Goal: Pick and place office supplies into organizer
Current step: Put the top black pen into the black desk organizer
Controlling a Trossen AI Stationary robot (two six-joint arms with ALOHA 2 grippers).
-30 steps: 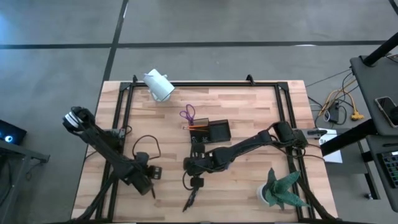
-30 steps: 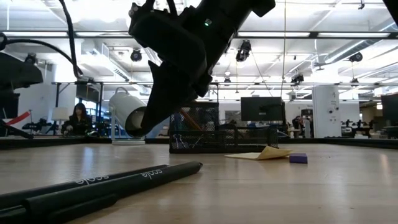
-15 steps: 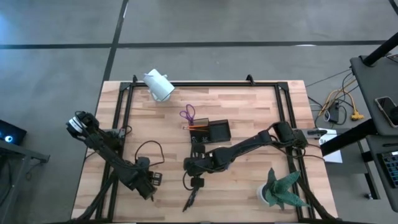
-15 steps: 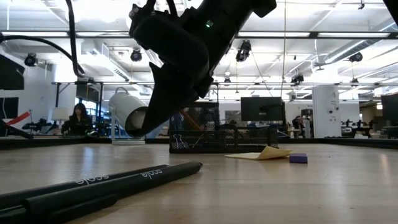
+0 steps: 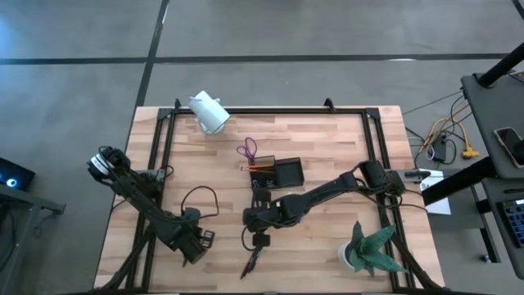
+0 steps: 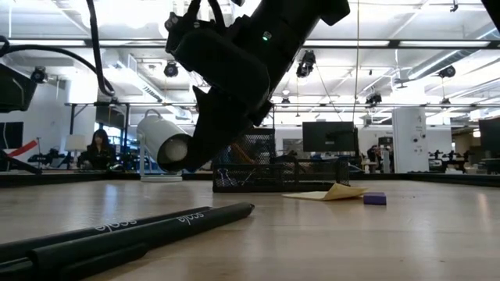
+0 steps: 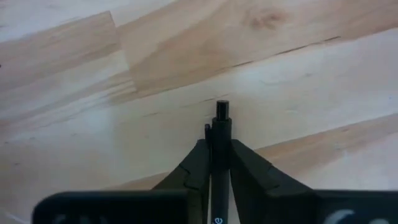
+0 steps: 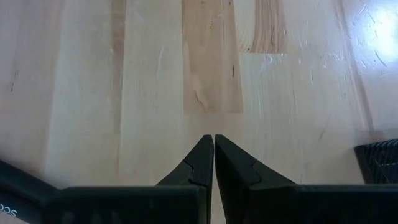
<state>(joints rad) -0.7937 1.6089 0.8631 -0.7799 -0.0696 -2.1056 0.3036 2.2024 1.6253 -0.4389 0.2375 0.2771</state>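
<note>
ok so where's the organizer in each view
high view: organizer at mid-table.
low view: dark mesh box at centre, behind the arm.
left wrist view: not in it.
right wrist view: probably the mesh corner.
shared landmark: white lamp, left of the organizer in the low view.

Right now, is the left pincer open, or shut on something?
Shut on a black pen. In the left wrist view, the left pincer has both fingers pressed against the pen's barrel, with its capped end sticking out over the table.
</note>
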